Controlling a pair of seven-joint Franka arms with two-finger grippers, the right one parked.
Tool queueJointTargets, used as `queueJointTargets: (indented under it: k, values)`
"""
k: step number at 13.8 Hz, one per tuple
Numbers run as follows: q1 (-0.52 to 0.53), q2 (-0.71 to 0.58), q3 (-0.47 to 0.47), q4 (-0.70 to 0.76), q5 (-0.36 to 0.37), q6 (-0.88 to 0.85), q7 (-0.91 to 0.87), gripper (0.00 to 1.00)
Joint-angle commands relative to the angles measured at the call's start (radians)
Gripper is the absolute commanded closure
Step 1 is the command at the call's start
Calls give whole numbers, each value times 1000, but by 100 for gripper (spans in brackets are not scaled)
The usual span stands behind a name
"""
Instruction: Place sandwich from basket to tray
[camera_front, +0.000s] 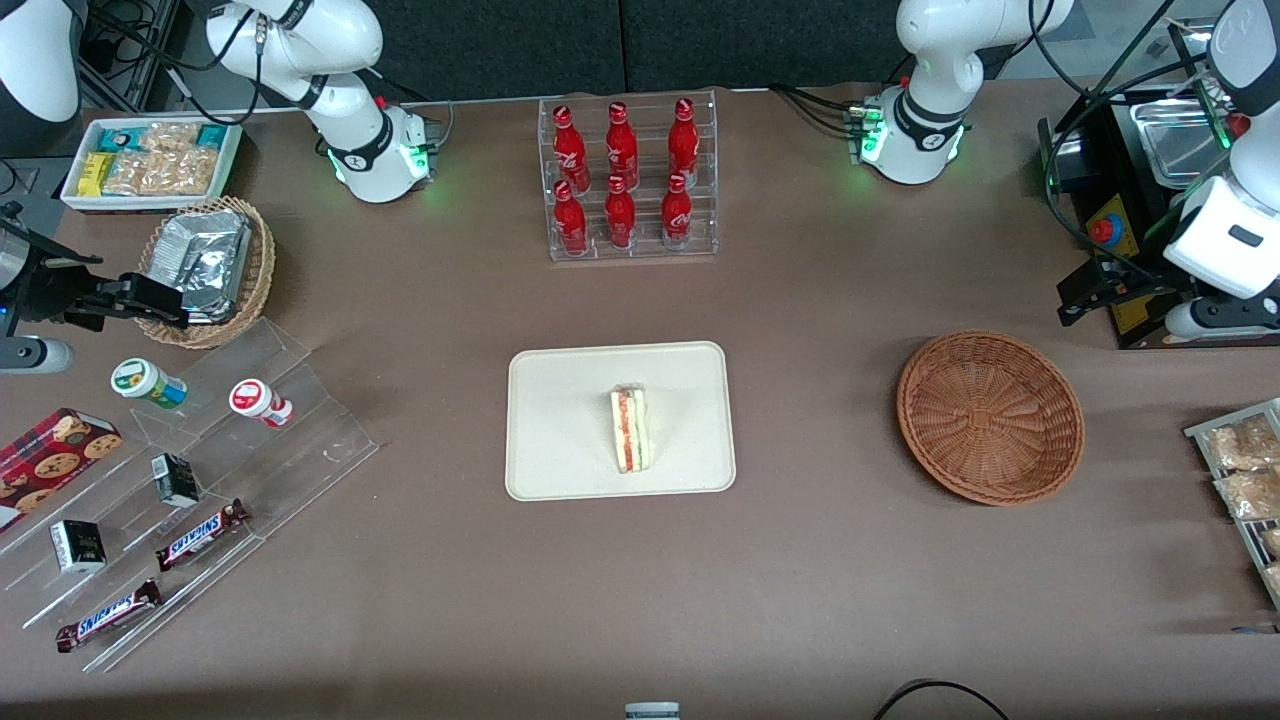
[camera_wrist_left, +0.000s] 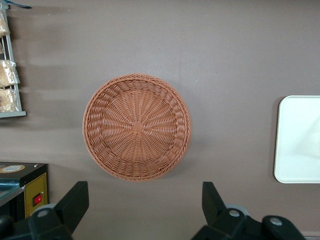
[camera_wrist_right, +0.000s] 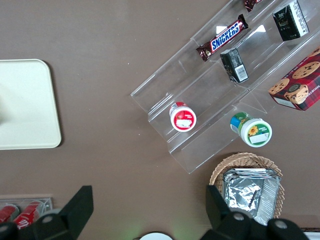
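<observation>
Small triangular white-bread sandwich (camera_front: 631, 430) with red and green filling: resting on the flat cream-white rectangular tray (camera_front: 560, 470), mid-bench. Round reddish-brown wicker basket (camera_wrist_left: 136, 126): empty, toward working arm's end. Left claw (camera_wrist_left: 142, 207): released, holding nothing, hovering high above bench, over basket. Remaining risks look small: descent clipping basket rim, or a needless re-grasp tipping the wedge.

The tray (camera_wrist_left: 299, 139) ran off the left wrist frame's edge, its sandwich unseen there; the claw (camera_wrist_left: 142, 207), high above the counter (camera_wrist_left: 225, 60), showed only its spread fingertips (camera_wrist_left: 75, 202); snack packets (camera_front: 1245, 470) at three o'clock in the front view were cropped.
</observation>
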Motion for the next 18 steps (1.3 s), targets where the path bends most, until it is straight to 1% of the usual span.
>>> queueJointTargets:
  k: [1, 5, 6, 8, 9, 18]
  values:
    - [0, 14, -2, 32, -4, -27, 10, 0]
    - [-18, 17, 10, 32, -4, -27, 12, 0]
    - [-58, 17, 59, 32, -2, -27, 10, 0]
    - [-203, 17, 213, 34, -4, -27, 12, 0]
    - [-227, 17, 238, 32, -4, -27, 12, 0]
    - [-210, 12, 234, 41, -4, -28, 13, 0]
